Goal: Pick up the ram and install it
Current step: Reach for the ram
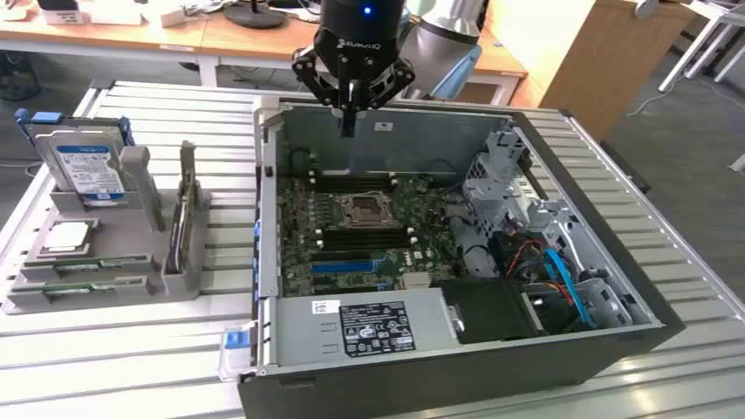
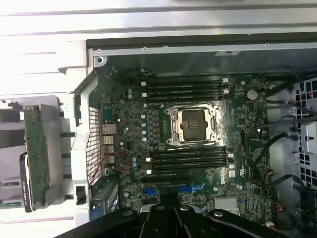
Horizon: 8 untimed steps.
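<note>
Two ram sticks (image 1: 93,262), green with white labels, stand on edge in the front slots of a grey holder (image 1: 140,284) at the exterior view's left. My gripper (image 1: 347,129) hangs over the motherboard in the open computer case (image 1: 466,349), well away from the ram. Its fingers are pressed together with nothing between them. In the wrist view the gripper (image 2: 166,210) looks straight down on the motherboard (image 2: 133,129). Black memory slots (image 2: 184,89) run on either side of the CPU socket (image 2: 192,124), and more slots (image 2: 190,158) lie on its other side.
The holder also carries a blue-labelled hard drive (image 1: 87,166) standing upright, a square silver CPU chip (image 1: 66,237), and a long green board (image 2: 35,148) set on edge. Inside the case are a grey power supply (image 1: 372,327), a drive cage (image 1: 501,175) and loose cables (image 1: 559,271).
</note>
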Each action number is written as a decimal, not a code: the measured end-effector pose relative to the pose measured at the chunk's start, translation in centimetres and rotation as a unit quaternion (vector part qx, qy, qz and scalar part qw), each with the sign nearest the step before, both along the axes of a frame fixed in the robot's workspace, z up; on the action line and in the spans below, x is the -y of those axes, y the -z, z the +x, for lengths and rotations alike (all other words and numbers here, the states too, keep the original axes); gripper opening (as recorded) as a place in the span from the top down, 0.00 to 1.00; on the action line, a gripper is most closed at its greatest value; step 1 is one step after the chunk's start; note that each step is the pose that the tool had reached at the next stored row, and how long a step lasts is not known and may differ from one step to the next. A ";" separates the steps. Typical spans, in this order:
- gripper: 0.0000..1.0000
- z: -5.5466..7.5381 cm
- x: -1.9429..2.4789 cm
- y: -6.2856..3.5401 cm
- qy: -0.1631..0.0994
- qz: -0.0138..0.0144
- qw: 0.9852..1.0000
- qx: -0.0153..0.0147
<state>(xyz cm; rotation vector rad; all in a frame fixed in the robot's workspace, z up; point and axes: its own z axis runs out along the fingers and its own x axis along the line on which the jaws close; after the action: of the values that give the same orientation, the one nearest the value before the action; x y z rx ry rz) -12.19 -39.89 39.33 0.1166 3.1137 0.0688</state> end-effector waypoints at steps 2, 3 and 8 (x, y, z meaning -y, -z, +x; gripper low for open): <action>0.89 0.0 0.00 0.00 0.000 0.000 1.000 0.000; 0.89 0.0 0.00 0.00 0.000 0.000 1.000 0.000; 0.89 0.0 0.00 0.00 0.000 0.000 1.000 0.000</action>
<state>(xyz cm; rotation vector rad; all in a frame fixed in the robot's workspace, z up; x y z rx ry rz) -12.19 -39.89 39.33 0.1166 3.1137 0.0688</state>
